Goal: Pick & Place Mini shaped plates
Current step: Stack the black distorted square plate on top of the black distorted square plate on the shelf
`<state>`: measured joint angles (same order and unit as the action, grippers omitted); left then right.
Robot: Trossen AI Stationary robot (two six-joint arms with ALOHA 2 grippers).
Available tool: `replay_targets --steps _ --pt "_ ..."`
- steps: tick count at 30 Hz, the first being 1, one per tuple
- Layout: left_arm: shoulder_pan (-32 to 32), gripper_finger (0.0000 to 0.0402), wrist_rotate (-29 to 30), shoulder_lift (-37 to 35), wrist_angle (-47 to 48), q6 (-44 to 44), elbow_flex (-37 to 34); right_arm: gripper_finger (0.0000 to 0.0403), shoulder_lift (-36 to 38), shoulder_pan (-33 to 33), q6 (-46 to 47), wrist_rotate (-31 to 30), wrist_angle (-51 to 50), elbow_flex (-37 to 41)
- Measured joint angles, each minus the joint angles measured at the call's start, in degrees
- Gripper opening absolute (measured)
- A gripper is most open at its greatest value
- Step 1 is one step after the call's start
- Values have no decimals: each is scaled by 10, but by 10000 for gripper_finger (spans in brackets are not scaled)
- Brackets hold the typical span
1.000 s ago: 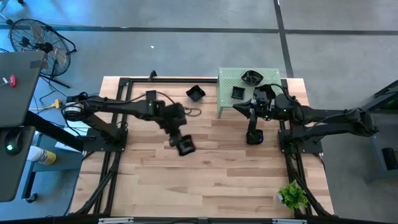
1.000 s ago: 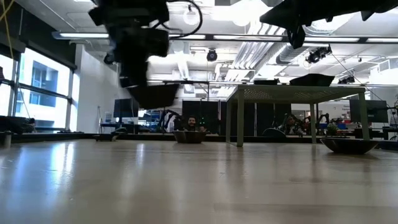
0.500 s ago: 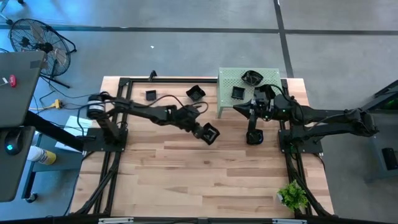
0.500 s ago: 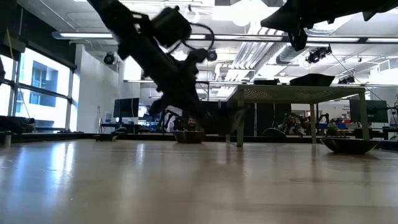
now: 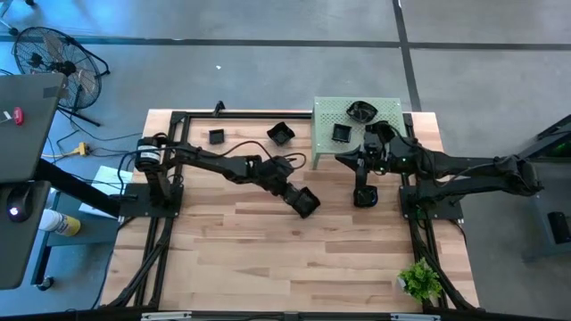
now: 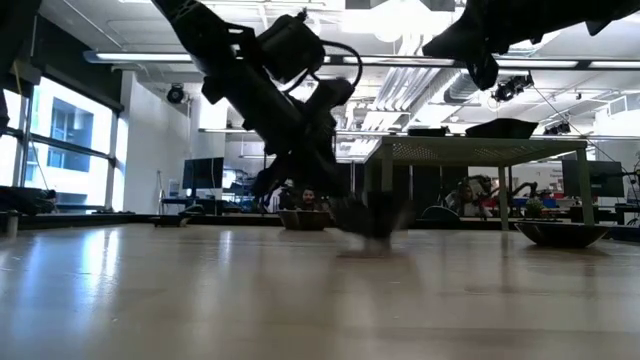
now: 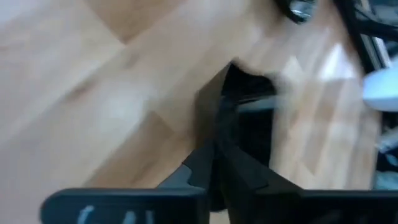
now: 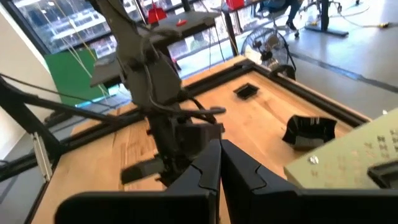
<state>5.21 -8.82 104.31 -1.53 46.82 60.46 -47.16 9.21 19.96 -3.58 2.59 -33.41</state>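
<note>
My left gripper [image 5: 299, 198] reaches out over the middle of the table, shut on a small glossy black square plate [image 5: 308, 204] that hangs low over the wood in the low view [image 6: 375, 215]. My right gripper [image 5: 357, 157] waits shut and holding nothing, raised beside the pale green stand [image 5: 326, 120]. Below it another black plate [image 5: 363, 195] rests on the table. Two plates [image 5: 361, 111] [image 5: 343, 133] sit on top of the stand. Two more [image 5: 280, 134] [image 5: 216, 136] lie on the table near its far edge. My left gripper pinches the plate's raised rim [image 7: 214, 102] between its two fingers [image 7: 205, 162]. The fingers slant down from the table's left. The plate sits tilted at their ends, close over the wood; whether it touches the table I cannot tell.
The stand [image 6: 480, 150] stands on thin legs at the far right, its top well above the table. A small potted plant [image 5: 419, 281] sits at the near right corner. Bare wood [image 5: 268, 259] lies near the front edge.
My left gripper has swung from left of centre toward the table's right, stretching out and dropping down, carrying the black plate with it from well above the table to just over the wood. My right arm has dipped slightly.
</note>
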Motion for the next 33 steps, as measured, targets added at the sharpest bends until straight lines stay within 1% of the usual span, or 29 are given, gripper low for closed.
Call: replay_targets --steps 4,6,8,10,11,14,15,18,22,24,28,31,33 --pt "7 65 -45 0 10 -4 13 3 0 0 12 -5 -14 0" --pt "14 85 -67 0 25 -32 23 2 0 -1 23 -4 -23 0" --pt "22 94 -92 -4 63 -67 32 1 0 -8 36 -5 -34 0" --pt "30 85 -97 -24 97 -113 33 2 0 -25 49 -15 -63 -9" --pt "31 72 -86 -38 102 -139 33 2 0 -37 55 -27 -85 -18" --pt "36 18 -55 -98 95 -192 9 1 -4 -82 83 -80 -173 -49" --pt "37 10 -53 -117 78 -200 -7 1 -6 -98 99 -98 -204 -59" --pt "43 16 -36 -175 13 -203 -72 1 -26 -145 160 -134 -260 -71" --pt "58 5 -12 -248 -109 -196 -177 3 -86 -188 229 -140 -270 -71" --pt "71 3 -8 -279 -169 -189 -230 8 -128 -196 249 -132 -267 -71" --pt "105 5 -3 -333 -260 -157 -316 32 -209 -181 265 -85 -231 -71" --pt "126 1 -3 -362 -295 -149 -359 60 -262 -161 262 -53 -178 -71" --pt "137 1 -7 -379 -297 -148 -377 80 -293 -148 251 -35 -142 -71"
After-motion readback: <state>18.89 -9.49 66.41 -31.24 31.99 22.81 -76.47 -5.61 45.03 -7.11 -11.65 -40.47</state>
